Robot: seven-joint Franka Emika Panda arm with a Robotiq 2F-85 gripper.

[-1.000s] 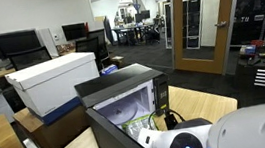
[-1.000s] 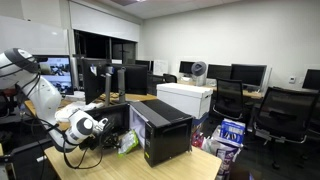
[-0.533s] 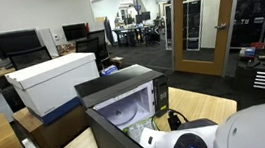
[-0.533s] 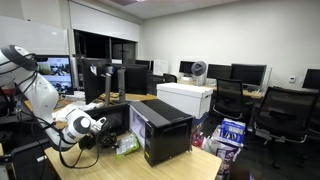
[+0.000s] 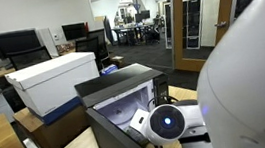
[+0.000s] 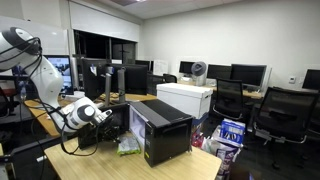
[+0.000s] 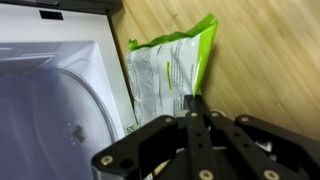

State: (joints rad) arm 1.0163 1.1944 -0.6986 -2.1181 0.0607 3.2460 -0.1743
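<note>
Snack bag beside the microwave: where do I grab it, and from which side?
Pinch the snack bag along the long edge facing the wooden table, coming down from above on that side. It lies flat, its other long edge against the microwave, so there is probably no room there. The pincer is shut; open it first.

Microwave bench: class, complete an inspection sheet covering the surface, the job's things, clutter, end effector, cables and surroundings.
Surface: light wooden table, no spills seen.
Job's things: green-and-white bag lying flat beside the open microwave.
Clutter: white box beyond the microwave.
End effector: end effector shut, tips at the bag's edge; a grip cannot be confirmed.
Cables: black cables looped from the robot arm over the table.
Surroundings: office with monitors and chairs.
</note>
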